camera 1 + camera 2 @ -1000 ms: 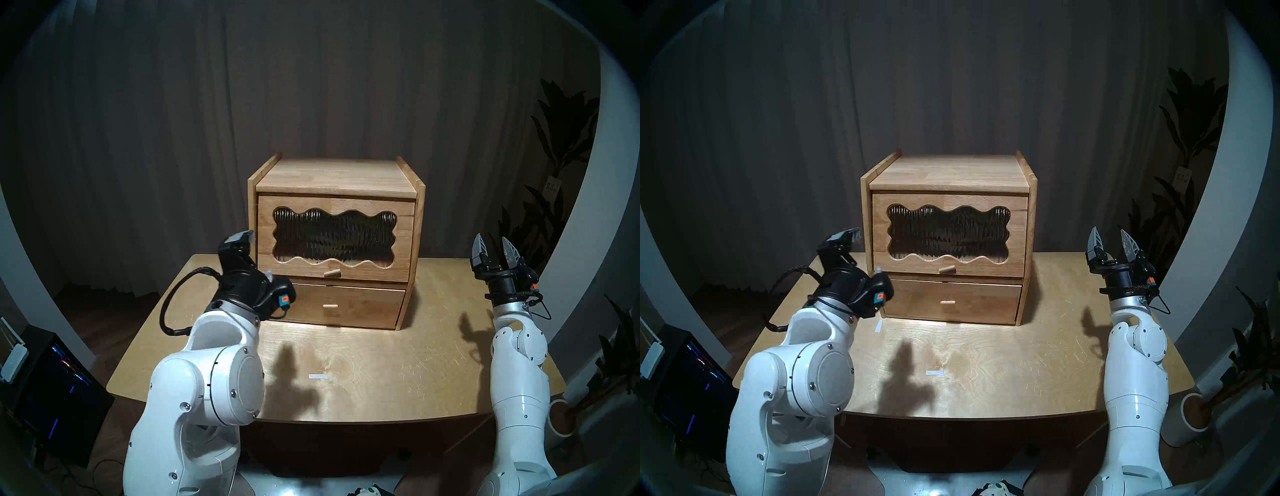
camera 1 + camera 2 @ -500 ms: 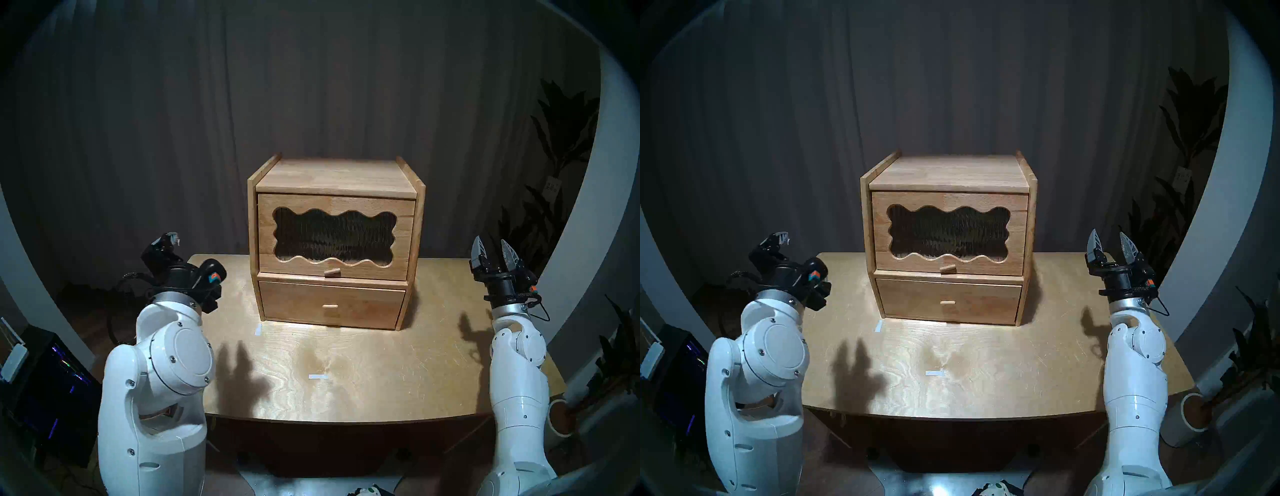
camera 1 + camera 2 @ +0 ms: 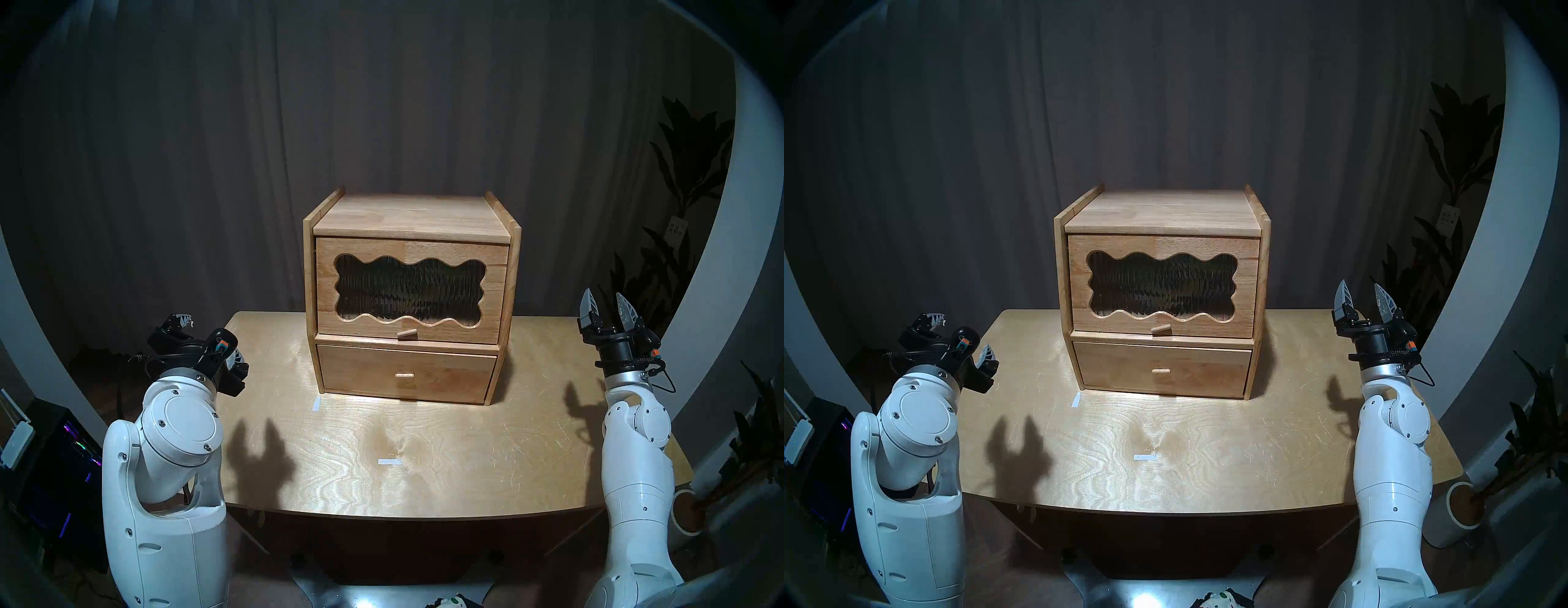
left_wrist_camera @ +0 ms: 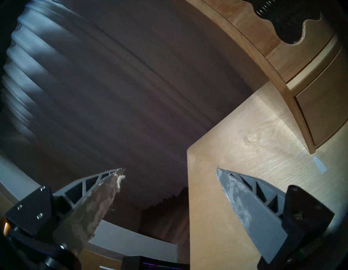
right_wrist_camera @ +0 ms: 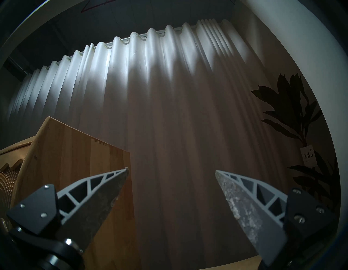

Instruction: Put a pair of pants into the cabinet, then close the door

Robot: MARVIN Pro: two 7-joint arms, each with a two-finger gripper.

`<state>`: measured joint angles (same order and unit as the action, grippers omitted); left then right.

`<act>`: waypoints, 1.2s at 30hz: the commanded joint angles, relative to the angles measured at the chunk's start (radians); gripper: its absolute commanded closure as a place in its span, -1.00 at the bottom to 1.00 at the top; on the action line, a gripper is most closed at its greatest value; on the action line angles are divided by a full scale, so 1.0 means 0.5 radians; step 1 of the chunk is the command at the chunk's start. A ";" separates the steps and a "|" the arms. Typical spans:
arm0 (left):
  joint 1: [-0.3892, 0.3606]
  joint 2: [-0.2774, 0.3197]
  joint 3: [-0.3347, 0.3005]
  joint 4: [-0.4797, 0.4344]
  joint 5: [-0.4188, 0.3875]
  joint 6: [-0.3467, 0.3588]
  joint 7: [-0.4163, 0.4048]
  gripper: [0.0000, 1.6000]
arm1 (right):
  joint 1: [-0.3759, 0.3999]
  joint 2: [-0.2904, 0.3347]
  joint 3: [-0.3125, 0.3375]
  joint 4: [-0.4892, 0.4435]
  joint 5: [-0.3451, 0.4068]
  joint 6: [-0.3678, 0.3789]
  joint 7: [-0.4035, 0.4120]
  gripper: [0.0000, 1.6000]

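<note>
Light-grained wood is seen in the boxy cabinet (image 3: 410,297) on the bench (image 3: 445,458), its door (image 3: 411,291) with wavy ribbed glass shut, pants unseen, while left tool (image 3: 210,342) and right tool (image 3: 607,302) are held spread, empty.

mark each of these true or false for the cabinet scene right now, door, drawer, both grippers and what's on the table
1. The door with the wavy window is shut flush against the cabinet. True.
2. The left gripper is clamped on the door's peg handle. False: it hangs open over the table's left edge, apart from the cabinet.
3. The right gripper is open and holds nothing. True.
4. The drawer is pulled halfway out. False: it sits pushed in.
5. A pair of pants lies on the table in front of the cabinet. False: only two small tape marks show there.
</note>
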<state>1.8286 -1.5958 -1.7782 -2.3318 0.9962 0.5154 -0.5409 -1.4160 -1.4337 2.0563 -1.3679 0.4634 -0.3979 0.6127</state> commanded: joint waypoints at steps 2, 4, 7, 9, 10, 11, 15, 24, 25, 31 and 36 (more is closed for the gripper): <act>-0.179 -0.016 -0.057 0.000 -0.237 -0.073 -0.086 -1.00 | 0.088 0.040 0.000 -0.055 0.000 -0.012 0.000 -1.00; -0.207 -0.021 -0.070 -0.010 -0.295 -0.087 -0.111 -1.00 | 0.095 0.043 -0.005 -0.048 -0.002 -0.008 0.002 -1.00; -0.250 -0.032 -0.098 -0.028 -0.393 -0.106 -0.149 -1.00 | 0.101 0.043 -0.015 -0.037 -0.003 0.000 0.006 -1.00; -0.270 -0.035 -0.121 -0.033 -0.452 -0.121 -0.173 -1.00 | 0.107 0.044 -0.019 -0.033 -0.002 0.002 0.006 -1.00; -0.280 -0.038 -0.133 -0.033 -0.484 -0.126 -0.185 -1.00 | 0.110 0.045 -0.020 -0.031 -0.002 0.003 0.005 -1.00; -0.294 -0.040 -0.150 -0.032 -0.527 -0.136 -0.203 -1.00 | 0.115 0.048 -0.022 -0.029 -0.002 0.001 0.005 -1.00; -0.325 -0.048 -0.203 -0.016 -0.665 -0.165 -0.262 -1.00 | 0.127 0.054 -0.035 -0.023 0.002 0.002 0.007 -1.00; -0.400 -0.062 -0.347 0.033 -0.984 -0.236 -0.400 -1.00 | 0.148 0.064 -0.070 -0.025 0.008 -0.003 0.020 -1.00; -0.407 -0.062 -0.360 0.038 -1.011 -0.242 -0.411 -1.00 | 0.149 0.066 -0.070 -0.025 0.009 -0.003 0.021 -1.00; -0.468 -0.072 -0.463 0.089 -1.243 -0.290 -0.514 -1.00 | 0.155 0.085 -0.066 -0.022 0.017 -0.004 0.028 -1.00; -0.521 -0.082 -0.547 0.144 -1.439 -0.329 -0.602 -1.00 | 0.147 0.095 -0.059 -0.011 0.023 -0.008 0.036 -1.00</act>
<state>1.6302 -1.6351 -2.0085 -2.2769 0.3899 0.3840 -0.7963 -1.3547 -1.3984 2.0182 -1.3605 0.4705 -0.3972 0.6282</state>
